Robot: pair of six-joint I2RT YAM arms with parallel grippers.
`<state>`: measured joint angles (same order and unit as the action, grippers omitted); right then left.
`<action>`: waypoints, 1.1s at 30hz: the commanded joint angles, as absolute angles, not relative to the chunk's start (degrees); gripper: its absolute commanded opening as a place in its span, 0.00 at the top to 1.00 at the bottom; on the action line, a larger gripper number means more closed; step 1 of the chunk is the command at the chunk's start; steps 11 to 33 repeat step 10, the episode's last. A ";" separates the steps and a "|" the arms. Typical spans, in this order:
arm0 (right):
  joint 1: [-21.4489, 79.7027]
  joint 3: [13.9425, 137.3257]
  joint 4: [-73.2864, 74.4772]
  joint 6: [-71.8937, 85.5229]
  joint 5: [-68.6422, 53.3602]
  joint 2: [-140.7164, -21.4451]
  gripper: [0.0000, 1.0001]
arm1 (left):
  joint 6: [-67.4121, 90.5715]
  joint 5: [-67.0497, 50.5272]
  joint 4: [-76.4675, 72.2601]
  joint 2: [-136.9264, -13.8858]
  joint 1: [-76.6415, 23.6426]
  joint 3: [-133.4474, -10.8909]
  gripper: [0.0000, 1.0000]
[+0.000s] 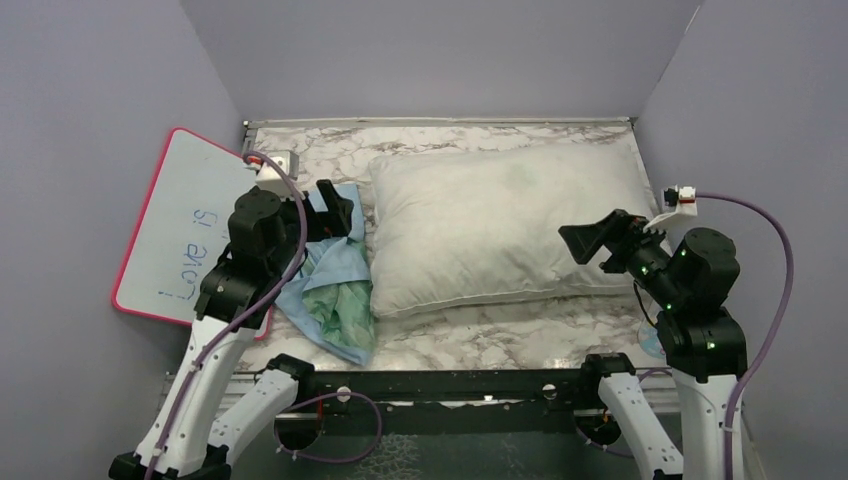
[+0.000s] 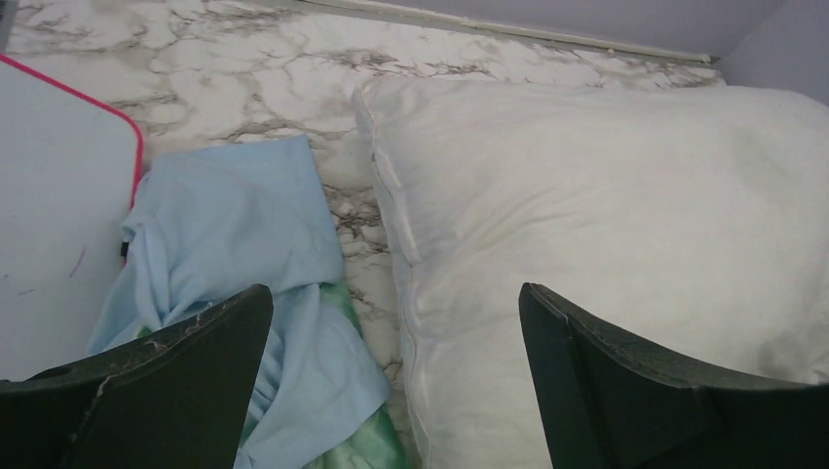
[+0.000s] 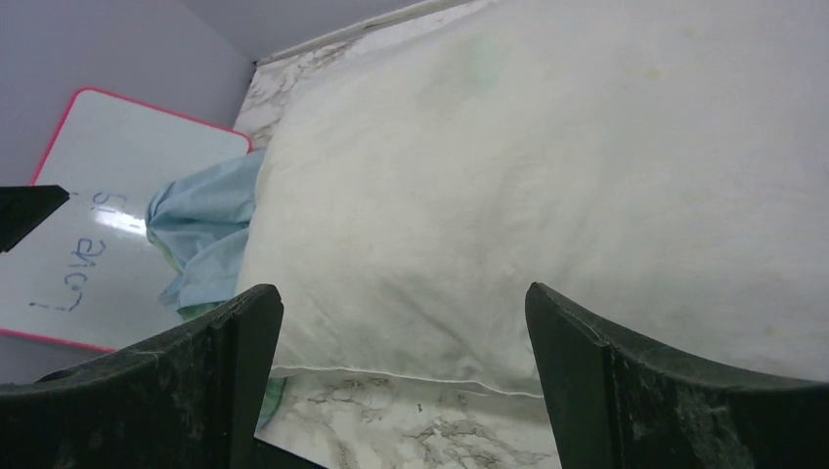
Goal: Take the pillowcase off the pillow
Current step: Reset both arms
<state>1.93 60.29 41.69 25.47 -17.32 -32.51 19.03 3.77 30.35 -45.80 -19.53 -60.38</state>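
Since the pillow (image 1: pixel 500 225) lies bare: the stripping itself looks done, and the step in hand reads as the release and pull-away at the end of the task.
Pillow: flat on the table (image 1: pixel 480 340), filling the middle and right of it, off-white, with no cloth over any side that shows.
Pillowcase (image 1: pixel 335 290): a crumpled heap on the table just beside the pillow's left edge, mostly blue face up with some green at the near end; its far-left part runs close to the whiteboard (image 1: pixel 185 230), and I cannot tell whether it overlaps it.
Left gripper (image 1: pixel 335 210): above the far part of the heap, jaws spread wide, nothing between them; its wrist view shows cloth and pillow below the fingers, apart from both.
Right gripper (image 1: pixel 578 240): over the right part of the pillow, pointing left, jaws spread wide and empty; no contact with the pillow is evident.
Progress: by my reading complete, since case and pillow lie as two separate things.
Next move: likely a lift and retreat of both arms toward their bases, jaws kept wide so that no fold of the case catches on the left fingers.
Risk: slight; a snagged fold could drag the heap onto the pillow.
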 commanded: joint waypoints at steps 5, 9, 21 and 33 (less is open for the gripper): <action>2.12 59.06 37.34 22.02 -25.45 -31.38 0.00 | 17.13 11.68 38.56 -39.27 -19.61 -59.69 0.01; 2.11 58.66 38.56 21.52 -24.57 -31.59 0.00 | 16.06 12.62 40.35 -39.25 -19.62 -59.33 0.01; 2.11 58.64 38.89 21.29 -24.31 -31.60 0.00 | 15.70 12.29 40.51 -39.21 -19.71 -59.55 0.01; 2.11 58.64 38.89 21.29 -24.31 -31.60 0.00 | 15.70 12.29 40.51 -39.21 -19.71 -59.55 0.01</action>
